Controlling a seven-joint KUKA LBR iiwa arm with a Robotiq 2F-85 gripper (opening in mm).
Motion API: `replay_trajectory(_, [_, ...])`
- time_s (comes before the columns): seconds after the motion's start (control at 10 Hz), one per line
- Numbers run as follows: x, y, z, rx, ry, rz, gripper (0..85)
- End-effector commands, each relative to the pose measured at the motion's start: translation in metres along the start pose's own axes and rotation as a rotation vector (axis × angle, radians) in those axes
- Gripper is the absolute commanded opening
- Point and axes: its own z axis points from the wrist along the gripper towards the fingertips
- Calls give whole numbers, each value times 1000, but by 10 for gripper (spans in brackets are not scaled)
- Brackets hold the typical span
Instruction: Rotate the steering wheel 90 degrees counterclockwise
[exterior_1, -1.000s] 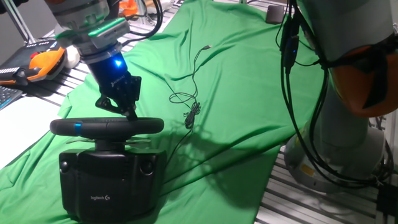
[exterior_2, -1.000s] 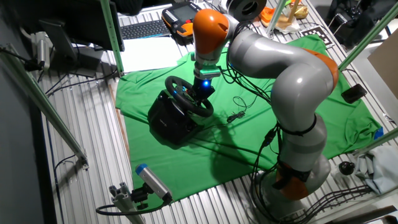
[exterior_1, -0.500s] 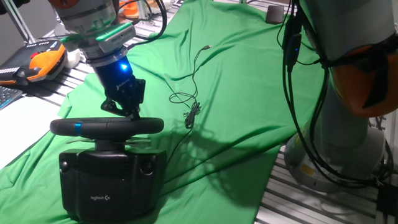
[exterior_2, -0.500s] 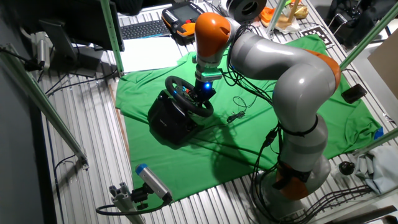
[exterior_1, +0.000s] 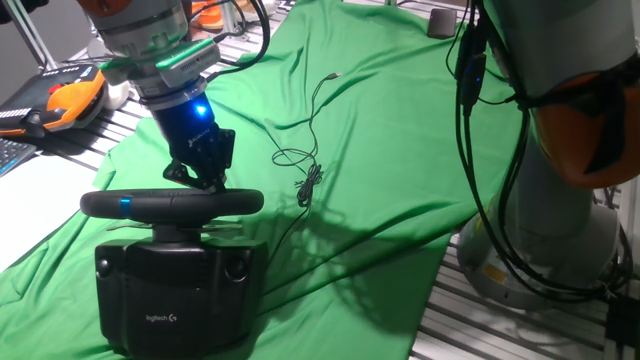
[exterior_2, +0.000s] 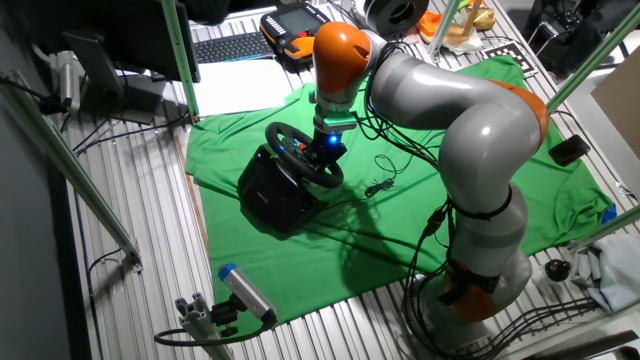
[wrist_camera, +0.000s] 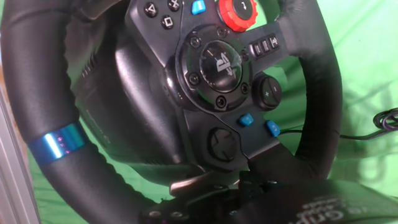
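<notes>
Green cloth (exterior_1: 380, 150) covers the tabletop, and near its front left corner in one fixed view stands the steering wheel (exterior_1: 170, 203) — a black padded rim seen edge-on, with a small blue band, on a boxy black base bearing a white logo. The gripper (exterior_1: 200, 176) comes down from above with a blue lamp glowing on its wrist; its dark fingertips meet the rim's far edge, closed together, but I cannot tell whether they are closed on it. A thin black cable (exterior_1: 305, 165) lies coiled on the cloth just to the right.

From the other fixed view, the grey and orange arm (exterior_2: 470, 120) arches over the table, and the gripper (exterior_2: 327, 153) reaches the wheel (exterior_2: 302, 155) at its right side, toward the cloth's left edge.

The hand view is filled by the wheel (wrist_camera: 56, 93) — its hub with a red dial, blue buttons and a blue band on the rim. The gripper's fingers are not clearly visible here.
</notes>
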Motion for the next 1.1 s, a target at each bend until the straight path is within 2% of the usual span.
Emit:
replay_trajectory(0.0, [0,0,0,0,1,1,0])
replay_trajectory(0.4, [0,0,0,-10,5,10,0])
replay_trajectory(0.7, [0,0,0,6,1,46,0])
replay_trajectory(1.0, [0,0,0,5,-5,85,0])
